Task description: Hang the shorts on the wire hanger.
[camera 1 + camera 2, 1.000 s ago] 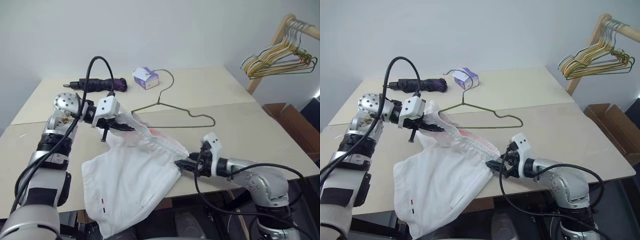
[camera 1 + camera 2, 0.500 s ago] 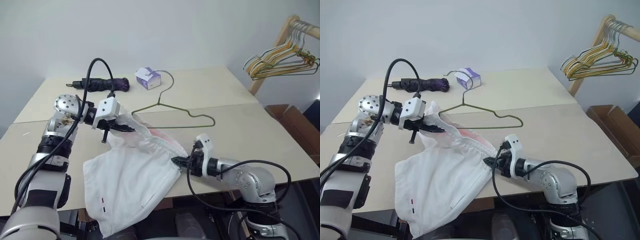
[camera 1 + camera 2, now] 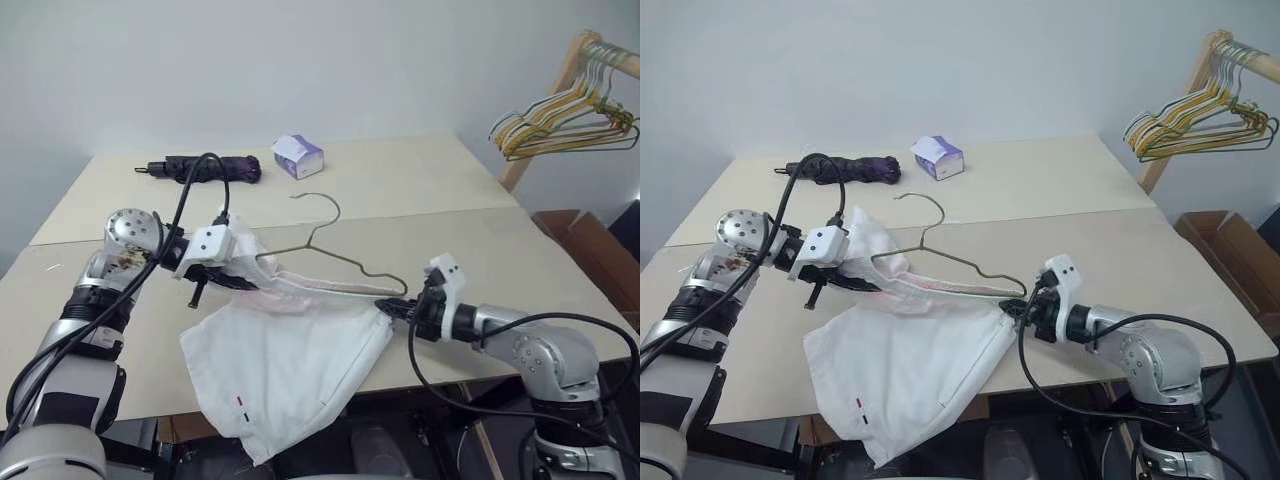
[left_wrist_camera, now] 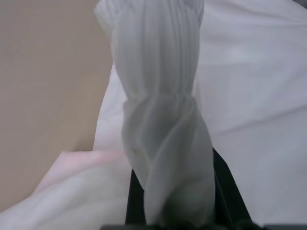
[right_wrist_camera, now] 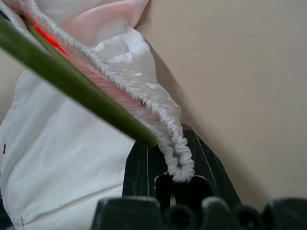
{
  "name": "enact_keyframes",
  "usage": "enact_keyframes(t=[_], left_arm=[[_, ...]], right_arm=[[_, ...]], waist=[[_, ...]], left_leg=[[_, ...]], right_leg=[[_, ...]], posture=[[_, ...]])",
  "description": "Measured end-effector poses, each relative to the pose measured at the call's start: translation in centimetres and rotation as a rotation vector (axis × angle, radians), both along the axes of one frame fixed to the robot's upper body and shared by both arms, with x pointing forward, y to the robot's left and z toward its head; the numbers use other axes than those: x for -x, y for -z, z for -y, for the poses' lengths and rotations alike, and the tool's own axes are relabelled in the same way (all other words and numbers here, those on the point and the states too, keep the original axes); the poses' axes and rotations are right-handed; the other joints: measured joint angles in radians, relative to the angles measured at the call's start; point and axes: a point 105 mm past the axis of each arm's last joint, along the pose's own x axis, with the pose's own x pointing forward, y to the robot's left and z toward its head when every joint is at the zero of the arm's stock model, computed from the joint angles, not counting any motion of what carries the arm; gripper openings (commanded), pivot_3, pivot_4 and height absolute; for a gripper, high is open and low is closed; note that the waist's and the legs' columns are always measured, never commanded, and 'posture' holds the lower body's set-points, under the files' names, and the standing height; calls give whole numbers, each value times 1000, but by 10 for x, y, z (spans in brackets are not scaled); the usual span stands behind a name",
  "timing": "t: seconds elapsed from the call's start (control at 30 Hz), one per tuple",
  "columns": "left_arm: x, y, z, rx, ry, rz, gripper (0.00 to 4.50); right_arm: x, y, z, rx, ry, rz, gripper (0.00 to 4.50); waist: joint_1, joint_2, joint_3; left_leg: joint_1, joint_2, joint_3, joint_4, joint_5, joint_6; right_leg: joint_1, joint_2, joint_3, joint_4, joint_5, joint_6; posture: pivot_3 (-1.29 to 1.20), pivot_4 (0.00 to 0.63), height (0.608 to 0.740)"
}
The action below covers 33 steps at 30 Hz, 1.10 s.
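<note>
The white shorts (image 3: 290,370) lie near the table's front edge, their legs hanging over it. The gathered waistband (image 5: 144,103) is stretched between both grippers. My left gripper (image 3: 240,283) is shut on the bunched left end (image 4: 160,105). At the right end, my right gripper (image 3: 388,306) is shut on the waistband (image 5: 180,165). The olive wire hanger (image 3: 335,258) rests tilted on the waistband with its hook up and away from me. Its lower wire (image 5: 72,81) runs along the elastic to the right gripper's fingers (image 5: 139,163). Whether the wire is pinched too, I cannot tell.
On the far part of the table (image 3: 500,250) stand a white-and-purple tissue box (image 3: 298,156) and a dark folded umbrella (image 3: 215,168). A wooden rack with a bunch of coloured hangers (image 3: 560,115) is at the right, with a cardboard box (image 3: 580,235) below it.
My right gripper has shut on the waistband's right end and drawn it to the right. The waistband is now taut. The hanger came nearer and now rests on it. My left hand sank a little.
</note>
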Motion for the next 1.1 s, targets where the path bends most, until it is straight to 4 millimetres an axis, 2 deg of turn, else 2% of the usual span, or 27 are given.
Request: enact_keyframes(t=[0.33, 0.53, 0.7, 1.1], left_arm=[[-7, 7, -4, -59, -3, 74, 0], [-11, 7, 3, 26, -45, 49, 0], [-11, -1, 3, 79, -56, 26, 0], [-5, 5, -1, 42, -26, 29, 0]], right_arm=[[1, -8, 18, 64, -38, 38, 29], [2, -13, 25, 100, -68, 64, 29], [3, -12, 23, 100, -85, 65, 29], [4, -9, 24, 105, -104, 59, 29]], waist=[[-2, 0, 0], [2, 0, 0], [-2, 0, 0], [0, 0, 0]], left_leg=[[0, 0, 0, 0, 0, 0], [0, 0, 0, 0, 0, 0], [0, 0, 0, 0, 0, 0], [0, 0, 0, 0, 0, 0]], right_leg=[[0, 0, 0, 0, 0, 0], [0, 0, 0, 0, 0, 0], [0, 0, 0, 0, 0, 0], [0, 0, 0, 0, 0, 0]], posture=[[-253, 0, 740], [-251, 0, 740], [-248, 0, 740], [-253, 0, 740]])
